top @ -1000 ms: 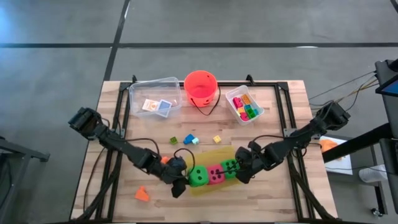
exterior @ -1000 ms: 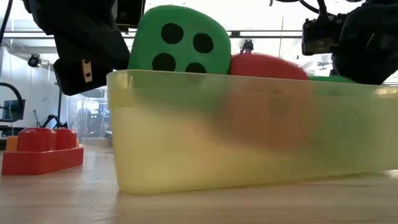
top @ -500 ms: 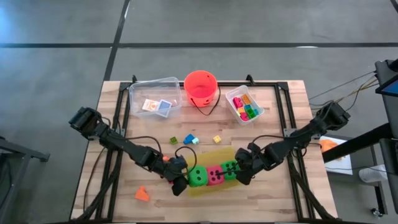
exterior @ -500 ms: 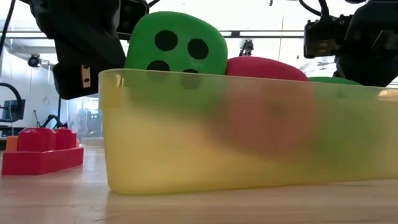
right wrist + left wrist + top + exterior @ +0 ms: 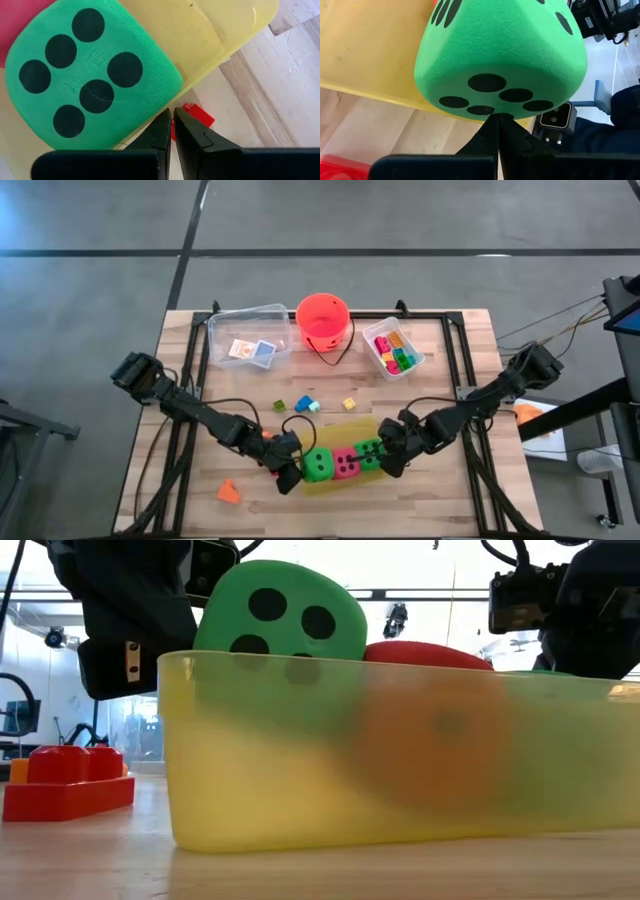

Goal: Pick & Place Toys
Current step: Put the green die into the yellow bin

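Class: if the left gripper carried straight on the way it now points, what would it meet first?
Most likely the green die at the left end of the yellow tray: the shut left gripper points right at its dotted face, apparently already touching it.

Three dice [image 5: 345,462] are sitting in a row inside the tray [image 5: 340,483] near the surface's [image 5: 450,380] front edge. Behind it, three small bricks [image 5: 312,405] are lying; bucket [image 5: 323,321] is standing between two bins at rear.
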